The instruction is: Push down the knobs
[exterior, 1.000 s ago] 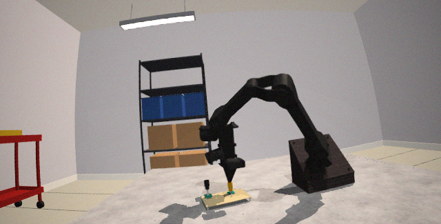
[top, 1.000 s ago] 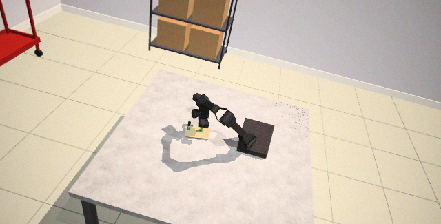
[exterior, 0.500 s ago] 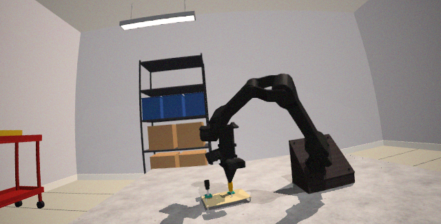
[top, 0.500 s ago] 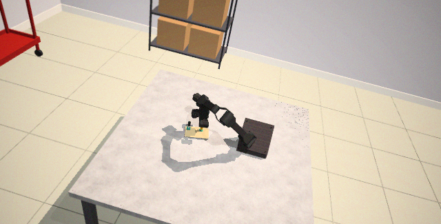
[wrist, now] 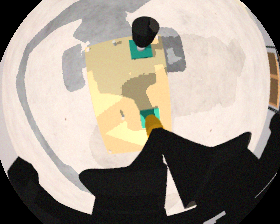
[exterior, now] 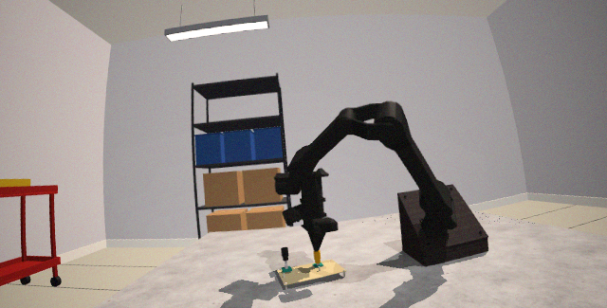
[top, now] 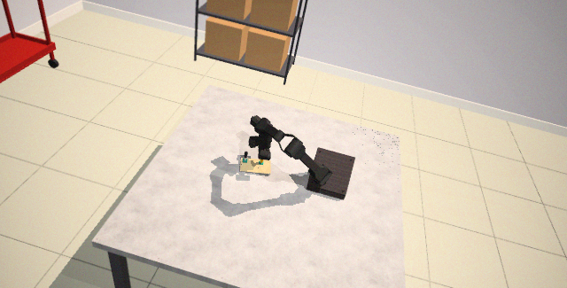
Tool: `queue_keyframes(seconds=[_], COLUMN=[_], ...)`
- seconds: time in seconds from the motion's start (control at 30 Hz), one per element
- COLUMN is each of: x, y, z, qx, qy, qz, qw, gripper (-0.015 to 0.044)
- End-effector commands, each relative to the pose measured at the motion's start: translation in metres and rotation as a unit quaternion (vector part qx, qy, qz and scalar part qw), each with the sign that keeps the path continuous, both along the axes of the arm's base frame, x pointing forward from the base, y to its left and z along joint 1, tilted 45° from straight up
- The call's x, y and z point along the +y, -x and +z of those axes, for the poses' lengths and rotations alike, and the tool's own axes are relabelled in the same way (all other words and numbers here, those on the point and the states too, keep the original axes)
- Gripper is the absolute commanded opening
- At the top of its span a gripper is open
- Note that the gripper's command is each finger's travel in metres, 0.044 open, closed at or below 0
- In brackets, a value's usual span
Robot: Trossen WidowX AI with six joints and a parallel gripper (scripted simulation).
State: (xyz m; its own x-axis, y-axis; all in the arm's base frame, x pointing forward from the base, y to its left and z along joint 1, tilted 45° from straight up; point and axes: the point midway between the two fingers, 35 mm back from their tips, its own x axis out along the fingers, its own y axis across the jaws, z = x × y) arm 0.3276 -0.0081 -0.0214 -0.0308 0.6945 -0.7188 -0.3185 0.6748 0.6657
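The circuit board [top: 255,171] [exterior: 308,278] [wrist: 106,65] stands on short legs with two teal potentiometers. The black knob [top: 245,154] [exterior: 285,254] [wrist: 143,31] stands high at the board's far end from the arm's base, with pale shaft showing between it and its potentiometer [exterior: 286,269] [wrist: 136,53]. The yellow knob [top: 261,160] [exterior: 317,258] [wrist: 152,124] stands upright close over the other potentiometer [exterior: 318,264] [wrist: 144,121]; no clear gap shows. My gripper [exterior: 317,250] [wrist: 156,132] is shut and empty, pointing down, its closed tips at the top of the yellow knob, which they partly hide in the wrist view.
The arm's dark base block [top: 338,170] [exterior: 457,246] stands on the table [top: 288,239] to the right of the board. The black knob rises beside my gripper on the left in the exterior view. A shelf [exterior: 237,123] and a red cart [exterior: 33,262] stand off the table.
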Motion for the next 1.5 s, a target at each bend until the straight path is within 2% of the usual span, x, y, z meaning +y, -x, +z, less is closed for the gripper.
queue_keyframes(seconds=[0.0,1.0,1.27,1.47], x=[0.01,-0.013,-0.009,-0.017], y=[0.0,-0.002,0.0,-0.034], z=[-0.008,0.015,0.012,0.031], qx=[0.002,0.002,0.006,0.004], qy=[-0.004,-0.004,-0.007,-0.005], qz=[0.01,0.01,0.007,0.008], qw=[1.0,1.0,1.0,1.0], gripper=[0.0,0.0,0.021,0.0053])
